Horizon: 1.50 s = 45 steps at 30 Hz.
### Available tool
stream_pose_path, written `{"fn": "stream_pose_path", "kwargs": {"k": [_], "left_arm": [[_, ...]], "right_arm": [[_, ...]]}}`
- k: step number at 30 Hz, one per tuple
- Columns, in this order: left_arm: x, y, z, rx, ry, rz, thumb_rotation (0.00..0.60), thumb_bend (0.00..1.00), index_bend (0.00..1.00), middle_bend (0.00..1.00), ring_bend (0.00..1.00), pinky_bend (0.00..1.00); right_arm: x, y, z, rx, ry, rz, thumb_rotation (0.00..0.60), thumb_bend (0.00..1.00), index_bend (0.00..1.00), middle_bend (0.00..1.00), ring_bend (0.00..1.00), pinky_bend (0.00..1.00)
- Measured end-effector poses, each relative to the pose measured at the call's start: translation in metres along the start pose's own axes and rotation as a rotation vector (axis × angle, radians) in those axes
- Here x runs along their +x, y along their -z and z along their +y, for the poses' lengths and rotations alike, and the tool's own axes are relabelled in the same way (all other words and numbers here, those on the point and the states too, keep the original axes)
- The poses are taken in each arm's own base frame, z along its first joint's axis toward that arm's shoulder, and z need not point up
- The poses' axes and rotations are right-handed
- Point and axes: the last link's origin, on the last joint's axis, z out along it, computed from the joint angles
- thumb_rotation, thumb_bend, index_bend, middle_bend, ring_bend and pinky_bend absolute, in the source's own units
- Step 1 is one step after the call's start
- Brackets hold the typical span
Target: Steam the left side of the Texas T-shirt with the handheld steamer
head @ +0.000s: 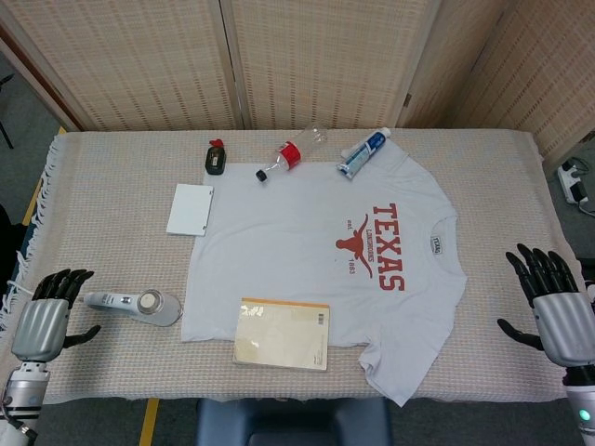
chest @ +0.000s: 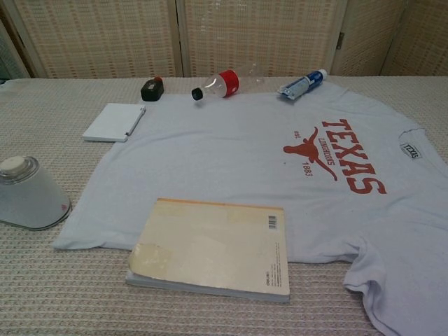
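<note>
The pale grey Texas T-shirt (head: pixel 325 251) (chest: pixel 245 154) lies flat on the table with its red print to the right. The white handheld steamer (head: pixel 135 305) (chest: pixel 26 194) lies on the cloth just left of the shirt's hem. My left hand (head: pixel 46 321) hovers at the table's near left corner, fingers spread, holding nothing, a short way left of the steamer's handle. My right hand (head: pixel 556 311) is at the near right edge, fingers apart and empty. Neither hand shows in the chest view.
A tan notebook (head: pixel 282 334) (chest: pixel 213 246) lies on the shirt's near hem. A white pad (head: pixel 191 209), a small black box (head: pixel 217 156), a plastic bottle with a red label (head: pixel 293 153) and a blue-white tube (head: pixel 363 153) lie along the far side.
</note>
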Motion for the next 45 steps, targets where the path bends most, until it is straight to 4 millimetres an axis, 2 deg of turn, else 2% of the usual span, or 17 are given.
{"fn": "stream_pose_path", "kwargs": {"k": [5,18,22,31,34,41,45], "left_arm": [[-0.011,-0.017,0.003,-0.011,-0.014,-0.027,0.6,0.19,0.22,0.22,0.15,0.18],[-0.042,-0.041,0.001,0.01,-0.075,-0.104,0.6,0.19,0.24,0.24,0.17,0.19],[-0.05,-0.05,-0.001,0.02,-0.085,-0.094,0.6,0.23,0.32,0.34,0.24,0.22],[-0.063,-0.068,0.0,0.021,-0.067,-0.066,0.6,0.33,0.45,0.48,0.36,0.29],[-0.066,-0.07,0.003,0.017,-0.04,-0.058,0.6,0.35,0.51,0.57,0.43,0.33],[-0.078,-0.077,0.014,-0.008,0.018,-0.055,0.6,0.36,0.63,0.67,0.54,0.41],[-0.084,-0.081,0.022,-0.042,0.039,-0.055,0.6,0.35,0.69,0.74,0.6,0.5]], "right_arm": [[0.003,0.001,0.001,-0.002,-0.001,-0.002,0.586,0.1,0.0,0.0,0.0,0.03],[0.002,0.002,-0.001,0.0,-0.012,-0.008,0.59,0.1,0.0,0.0,0.0,0.03],[0.001,0.002,-0.001,-0.002,-0.015,-0.009,0.585,0.1,0.0,0.0,0.0,0.03],[-0.002,0.004,-0.001,-0.013,-0.017,-0.017,0.587,0.1,0.0,0.0,0.0,0.03],[-0.004,0.004,-0.001,-0.017,-0.019,-0.025,0.586,0.1,0.0,0.0,0.0,0.03],[-0.01,0.004,-0.001,-0.023,-0.031,-0.053,0.586,0.1,0.0,0.0,0.0,0.03],[-0.017,0.005,-0.001,-0.028,-0.042,-0.09,0.586,0.1,0.0,0.0,0.0,0.03]]}}
